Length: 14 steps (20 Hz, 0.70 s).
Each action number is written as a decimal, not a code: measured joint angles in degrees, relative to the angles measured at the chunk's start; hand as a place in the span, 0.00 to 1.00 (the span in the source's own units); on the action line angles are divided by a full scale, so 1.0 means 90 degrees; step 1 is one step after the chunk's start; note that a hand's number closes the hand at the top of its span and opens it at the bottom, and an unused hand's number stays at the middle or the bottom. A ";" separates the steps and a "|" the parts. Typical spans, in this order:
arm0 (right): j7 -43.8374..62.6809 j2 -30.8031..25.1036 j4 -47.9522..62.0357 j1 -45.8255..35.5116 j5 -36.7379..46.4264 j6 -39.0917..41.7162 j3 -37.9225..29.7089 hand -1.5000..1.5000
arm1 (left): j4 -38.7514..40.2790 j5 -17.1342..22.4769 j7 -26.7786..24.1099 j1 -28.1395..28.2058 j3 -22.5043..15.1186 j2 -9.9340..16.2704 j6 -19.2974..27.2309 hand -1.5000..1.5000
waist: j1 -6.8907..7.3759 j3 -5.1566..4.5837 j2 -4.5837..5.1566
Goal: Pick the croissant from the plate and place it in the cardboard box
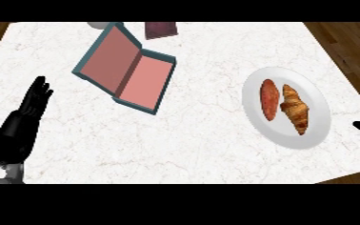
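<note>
You are at the very start of the job: the croissant (296, 108) is untouched on the white plate (281, 134), and nothing is in the box (128, 71) yet. The step in hand is the reach. Your right robot hand (355, 124) shows only as a small dark tip at the right edge, just beside the plate's rim, so you cannot tell whether its fingers are apart or together. Your left robot hand (33, 100) rests at the left edge of the table (190, 143) with its fingers straight and up, holding nothing, well apart from everything.

The next move, as I judge it, calls for you to bring the right hand in over the plate and close it round the croissant alone. That needs care, because a reddish oval piece of food (269, 99) lies just beside it on the left, touching or nearly so; come in from the right side so you do not drag it along.

The croissant itself is golden brown, ridged and tapered, lying lengthwise with one tip toward the plate's lower rim. The box sits open, well apart up and to the left, its lid folded back and its pink inside showing, so you will have to carry across most of the table
</note>
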 measured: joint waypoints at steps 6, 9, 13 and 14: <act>-0.2487 0.0590 0.0419 0.1312 0.0328 -0.0366 -0.0985 0.00 | 0.0274 -0.0578 0.0099 0.0188 -0.0385 0.0135 0.0060 0.50 | 0.0194 -0.0045 0.0086; -0.3461 0.0918 0.0679 0.2085 0.0891 -0.0594 -0.1084 0.00 | 0.0389 -0.0863 0.0170 0.0024 -0.0646 0.0061 0.0107 0.50 | 0.0446 -0.0081 0.0119; -0.3813 0.1502 0.0402 0.3123 0.1504 -0.0865 -0.1037 0.00 | 0.0582 -0.1177 0.0270 -0.0325 -0.0943 -0.0148 0.0148 0.50 | 0.0757 -0.0117 0.0129; -0.3774 0.1623 0.0262 0.3352 0.1655 -0.0909 -0.0950 0.00 | 0.0580 -0.1236 0.0328 -0.0392 -0.0993 -0.0177 0.0142 0.50 | 0.0829 -0.0123 0.0129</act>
